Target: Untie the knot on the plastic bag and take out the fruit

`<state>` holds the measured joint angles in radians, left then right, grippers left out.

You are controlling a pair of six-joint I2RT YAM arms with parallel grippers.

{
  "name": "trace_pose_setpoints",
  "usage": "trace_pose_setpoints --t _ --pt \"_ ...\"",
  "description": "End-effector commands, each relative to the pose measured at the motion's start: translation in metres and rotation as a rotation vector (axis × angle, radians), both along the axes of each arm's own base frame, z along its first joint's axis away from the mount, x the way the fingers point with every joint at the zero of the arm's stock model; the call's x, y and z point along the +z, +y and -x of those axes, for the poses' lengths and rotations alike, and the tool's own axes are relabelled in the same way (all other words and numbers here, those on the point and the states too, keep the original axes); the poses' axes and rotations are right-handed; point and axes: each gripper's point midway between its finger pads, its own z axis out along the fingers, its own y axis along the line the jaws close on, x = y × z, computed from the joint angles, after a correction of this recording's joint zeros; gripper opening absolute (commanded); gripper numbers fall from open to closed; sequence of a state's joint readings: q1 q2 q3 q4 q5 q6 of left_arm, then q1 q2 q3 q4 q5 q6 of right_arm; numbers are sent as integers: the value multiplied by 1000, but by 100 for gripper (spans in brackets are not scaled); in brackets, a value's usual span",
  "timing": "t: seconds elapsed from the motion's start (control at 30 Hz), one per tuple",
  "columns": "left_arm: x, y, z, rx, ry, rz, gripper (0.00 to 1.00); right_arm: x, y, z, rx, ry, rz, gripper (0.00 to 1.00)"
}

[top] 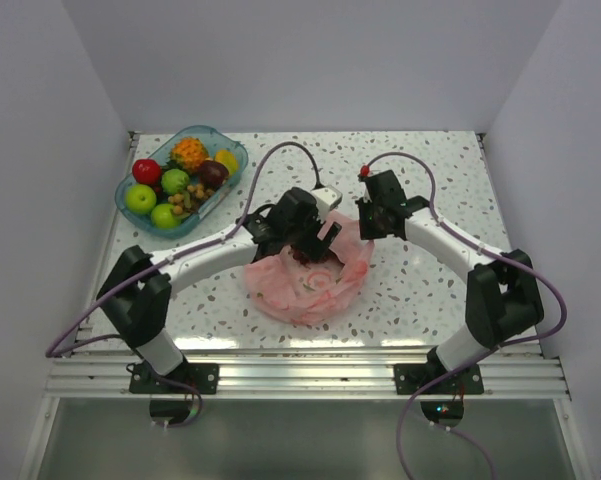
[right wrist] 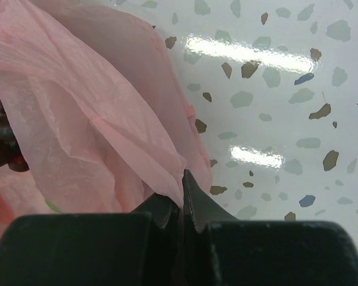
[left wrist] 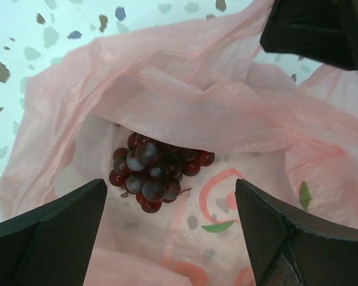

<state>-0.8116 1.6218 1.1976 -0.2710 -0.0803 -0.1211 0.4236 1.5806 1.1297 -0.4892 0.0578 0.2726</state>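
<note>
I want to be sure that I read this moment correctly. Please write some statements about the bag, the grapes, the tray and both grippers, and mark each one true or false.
1. The right gripper is shut on an edge of the plastic bag. True.
2. The left gripper is closed around the grapes. False: it is wide open and holds nothing.
3. The grapes lie inside the opened bag. True.
4. The blue tray is empty. False: it holds several fruits, among them a pineapple.
</note>
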Motion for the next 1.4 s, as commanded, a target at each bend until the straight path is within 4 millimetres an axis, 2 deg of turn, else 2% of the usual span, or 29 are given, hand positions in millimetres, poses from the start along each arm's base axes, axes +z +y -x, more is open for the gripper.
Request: trace_pose_setpoints --t 0.0,0.03,0.1,0.13,0.2,0.27,0.43,0.6,0.63,0.7,0.73,0.8,0.83,0.93,0.97,1.0,1.07,1.1,1.17,1.2,1.27,1.3,1.37 --pt "-2 -7 -16 -85 -24 -48 95 17 3 -1 19 -46 -23 0" --pt "-14 -8 -17 -95 -1 -64 94 18 2 -1 19 -48 -21 0" --pt "-18 -10 -24 -125 -15 -84 94 19 3 -1 22 -51 -19 0" --pt "-28 -11 -26 -129 -4 -106 94 20 2 -1 20 -51 -18 0" --pt "-34 -10 -32 -135 -1 -131 94 21 2 0 26 -52 -19 0" --pt "-50 -9 -35 -140 29 -159 92 20 1 0 22 -48 -17 0" --pt "-78 -15 -25 -182 117 -166 86 16 1 2 22 -39 -12 0" --pt "-105 -13 -5 -206 222 -174 75 14 2 1 19 -35 -18 0" --pt "-103 -12 -5 -203 222 -170 66 14 1 1 17 -35 -16 0" --pt "-101 -12 0 -203 228 -159 57 15 1 1 18 -36 -14 0" --pt "-91 -12 0 -201 214 -143 47 16 1 1 16 -38 -15 0" --pt "-77 -10 3 -197 202 -121 38 16 0 1 14 -41 -12 0" --pt "-73 -9 4 -193 199 -117 30 16 0 1 13 -41 -11 0" --pt "-52 -4 10 -189 179 -99 20 16 -2 0 3 -43 -3 0" --pt "-48 0 12 -185 178 -104 19 15 -3 1 -2 -41 3 0" --pt "-34 3 14 -182 155 -90 18 16 -5 0 -7 -42 6 0" --pt "-23 11 18 -147 154 -80 17 17 -8 1 -19 -48 19 0" --pt "-7 15 20 -138 130 -62 17 17 -9 1 -23 -50 22 0" --pt "5 24 22 -115 124 -54 15 15 -13 1 -35 -48 36 0" --pt "21 27 23 -111 102 -30 15 14 -13 2 -38 -46 38 0" --pt "34 35 25 -101 103 -6 13 11 -14 3 -44 -36 42 0" --pt "51 38 26 -100 78 23 13 10 -14 4 -48 -33 40 0" --pt "72 47 21 -82 60 64 13 8 -15 4 -51 -27 42 0"
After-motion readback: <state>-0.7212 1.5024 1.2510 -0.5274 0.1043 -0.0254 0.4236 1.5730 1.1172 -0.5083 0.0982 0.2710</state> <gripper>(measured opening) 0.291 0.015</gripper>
